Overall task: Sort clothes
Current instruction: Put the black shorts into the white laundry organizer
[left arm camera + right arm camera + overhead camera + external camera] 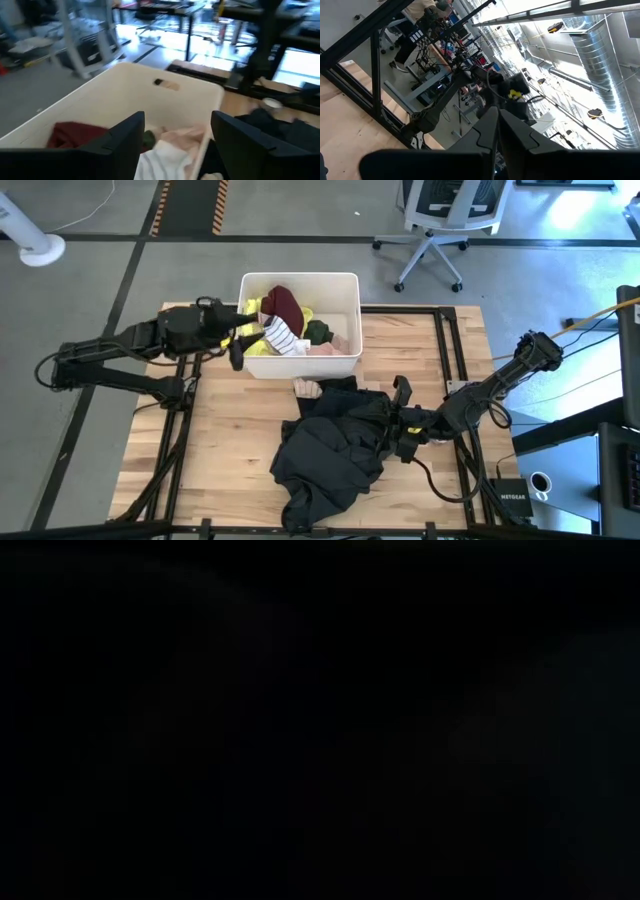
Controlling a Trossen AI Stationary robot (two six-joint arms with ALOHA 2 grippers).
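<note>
A white bin (pixel 350 290) at the table's far middle holds a maroon piece (pixel 283 305), neon yellow cloth (pixel 252 308), a grey-white striped sock (pixel 283 337), a dark green piece (pixel 318 332) and a pale pink piece (pixel 335 348). My left gripper (pixel 177 145) is open over the bin's left part (pixel 238 348), with white cloth (pixel 165 160) below the gap between its fingers. A large black garment (pixel 330 450) lies bunched on the table. My right gripper (pixel 400 422) is shut (pixel 495 127) above that garment's right edge. The low view shows only darkness. My right gripper is high above the black garment's right edge (pixel 385 425), coming from the table's right side. No cloth shows between its shut fingers (pixel 485 135) in the right wrist view. It does not touch the garment.
A small pale lump (pixel 305 388) lies on the table between the bin and the black garment. Bare wood (pixel 220 440) lies to the left of the garment. Black frame rails (pixel 450 350) run along the table's right and left sides.
</note>
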